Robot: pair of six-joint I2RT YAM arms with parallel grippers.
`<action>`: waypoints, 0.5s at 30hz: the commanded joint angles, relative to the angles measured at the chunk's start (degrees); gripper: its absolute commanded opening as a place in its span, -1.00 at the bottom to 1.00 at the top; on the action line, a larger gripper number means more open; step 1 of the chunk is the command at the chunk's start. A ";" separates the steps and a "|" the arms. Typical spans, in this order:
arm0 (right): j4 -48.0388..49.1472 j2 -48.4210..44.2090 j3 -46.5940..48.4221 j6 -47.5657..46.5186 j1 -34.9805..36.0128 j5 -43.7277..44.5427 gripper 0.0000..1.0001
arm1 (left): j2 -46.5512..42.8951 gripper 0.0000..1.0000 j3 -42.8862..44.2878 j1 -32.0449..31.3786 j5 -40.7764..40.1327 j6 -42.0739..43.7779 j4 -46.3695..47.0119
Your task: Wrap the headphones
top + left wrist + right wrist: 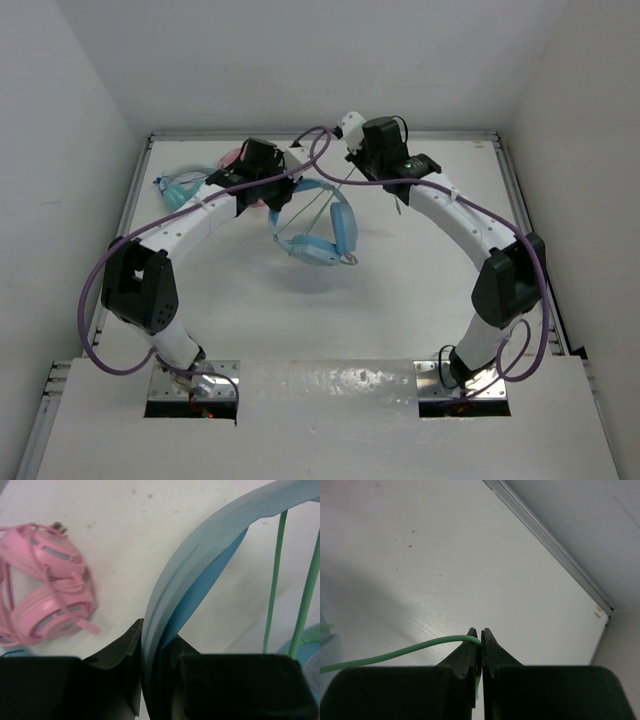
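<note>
1. Toward the far middle of the white table (400,290), the light blue over-ear headphones (318,228) sit between the two arms. The padded earcups are on the near side, and the pictures do not show whether they touch the surface.
2. The left gripper (272,192) (152,640) is clamped on the curved blue headband (200,565), which passes up between its two black fingers with no gap to either side.
3. The right gripper (350,127) (480,637) is near the table's far edge. Its fingertips are pressed together on the thin green cable (395,655), which arcs away to the left in the wrist view.
4. From overhead, the cable (325,200) runs in straight strands from the headphones towards the right gripper. Two green strands (274,580) stand just right of the headband in the left wrist view.
5. A pair of pink headphones (47,585) (232,158) lies on the table just beyond the left gripper.
6. A pair of teal headphones (180,187) lies further left, near the table's edge.
</note>
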 commanded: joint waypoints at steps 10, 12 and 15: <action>14.03 -4.08 -11.53 12.24 -8.28 -26.66 -1.00 | -3.01 -1.00 10.21 -0.10 27.02 -6.81 -15.00; 18.00 -4.08 -15.91 15.75 -8.28 -29.68 -1.00 | -2.83 -1.00 12.93 0.52 28.88 -10.58 -14.74; 27.75 -3.99 -21.97 21.02 -8.28 -38.20 -0.83 | -2.04 -1.00 14.87 0.52 30.38 -14.89 -13.25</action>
